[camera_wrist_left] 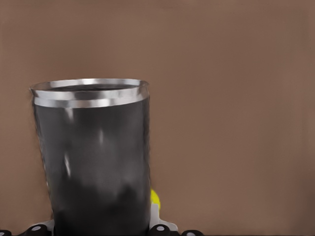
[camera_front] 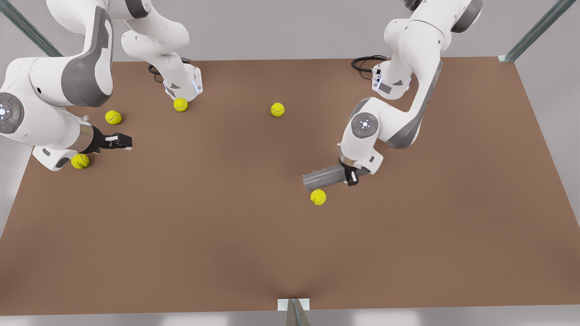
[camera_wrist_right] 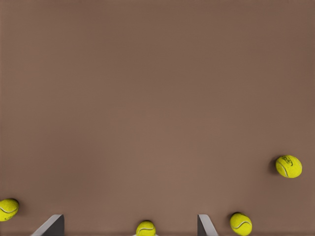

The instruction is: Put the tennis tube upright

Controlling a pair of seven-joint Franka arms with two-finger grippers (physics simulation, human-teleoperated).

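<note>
Left gripper (camera_front: 350, 177) clamped on one end of tennis tube (camera_front: 322, 177), on front view's right. Tube roughly level above table (camera_front: 226, 226), tennis ball (camera_front: 318, 197) just beside free end. Tip rimmed end up, swing clear of ball, lower base flat before release. Right gripper (camera_front: 118, 141) waits on front view's left, fingers (camera_wrist_right: 49, 227) spread, empty.

Brown table (camera_front: 226, 235), five yellow-green tennis balls (camera_front: 277, 109) on it; three far left, one far centre, one mid-right
</note>
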